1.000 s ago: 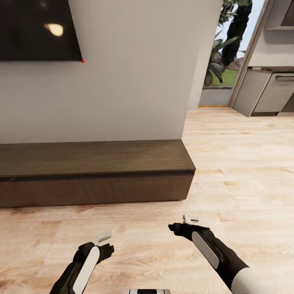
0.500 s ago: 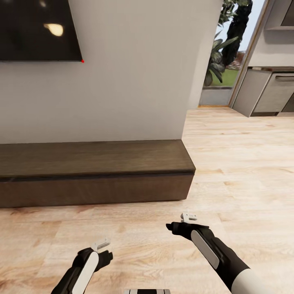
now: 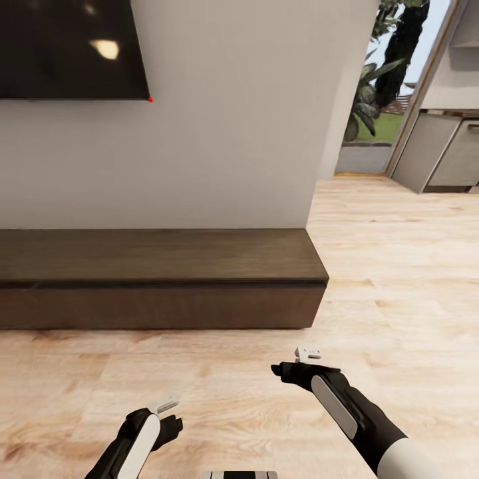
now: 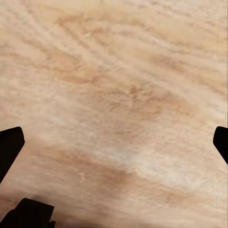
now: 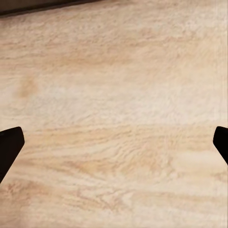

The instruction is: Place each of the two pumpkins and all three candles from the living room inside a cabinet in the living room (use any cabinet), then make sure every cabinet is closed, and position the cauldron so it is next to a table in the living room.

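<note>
Ahead: cabinet (image 3: 159, 286) shut, well beyond fingers | left gripper (image 3: 174, 424) spread | right gripper (image 3: 278, 368) spread

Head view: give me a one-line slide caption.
Both empty grippers, left and right, hover over wood floor facing the closed cabinet.

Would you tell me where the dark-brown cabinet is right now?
In the head view, the cabinet runs along the white wall below the television, ahead of both grippers, all fronts closed.

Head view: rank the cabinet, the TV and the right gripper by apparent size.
1. Cabinet, largest.
2. TV, cut off by the frame.
3. Right gripper, smallest, though nearest the camera.
</note>
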`<state>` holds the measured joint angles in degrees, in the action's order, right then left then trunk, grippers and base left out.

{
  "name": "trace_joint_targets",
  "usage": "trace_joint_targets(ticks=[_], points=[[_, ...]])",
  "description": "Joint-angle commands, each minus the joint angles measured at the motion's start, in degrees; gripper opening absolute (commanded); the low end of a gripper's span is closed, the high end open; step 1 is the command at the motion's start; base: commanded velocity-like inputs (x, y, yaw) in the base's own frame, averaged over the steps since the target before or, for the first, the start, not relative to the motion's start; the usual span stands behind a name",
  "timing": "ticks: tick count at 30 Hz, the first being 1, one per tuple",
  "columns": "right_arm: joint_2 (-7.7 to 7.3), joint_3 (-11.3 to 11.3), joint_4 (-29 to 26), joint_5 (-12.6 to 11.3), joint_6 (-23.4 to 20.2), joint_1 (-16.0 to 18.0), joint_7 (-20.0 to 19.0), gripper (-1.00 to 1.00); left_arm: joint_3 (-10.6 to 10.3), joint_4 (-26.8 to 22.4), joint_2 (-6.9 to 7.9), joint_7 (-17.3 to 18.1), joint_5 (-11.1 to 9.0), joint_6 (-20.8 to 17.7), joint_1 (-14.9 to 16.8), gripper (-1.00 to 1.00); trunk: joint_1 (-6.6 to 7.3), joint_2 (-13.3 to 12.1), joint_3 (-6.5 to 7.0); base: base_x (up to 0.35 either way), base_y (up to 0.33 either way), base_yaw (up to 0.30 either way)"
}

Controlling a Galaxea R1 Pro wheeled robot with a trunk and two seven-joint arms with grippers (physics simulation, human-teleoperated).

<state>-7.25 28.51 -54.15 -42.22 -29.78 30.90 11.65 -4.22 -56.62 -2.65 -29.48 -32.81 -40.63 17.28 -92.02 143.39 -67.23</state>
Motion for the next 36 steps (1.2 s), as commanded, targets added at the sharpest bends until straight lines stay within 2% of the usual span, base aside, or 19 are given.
trace_joint_targets(ticks=[1,36], points=[[-0.07,0.2,0.0,-0.6,0.0,0.0,0.6,1.0,-0.1,-0.1,0.01,-0.6,-0.6,-0.1,0.0,1.0,0.01,0.0,-0.05,0.0,0.0,0.276],[-0.05,0.6,0.4,-0.3,0.4,0.0,0.5,1.0,-0.1,0.7,0.01,-0.5,-0.7,-0.1,0.0,1.0,0.01,0.0,-0.47,0.0,0.0,0.283]])
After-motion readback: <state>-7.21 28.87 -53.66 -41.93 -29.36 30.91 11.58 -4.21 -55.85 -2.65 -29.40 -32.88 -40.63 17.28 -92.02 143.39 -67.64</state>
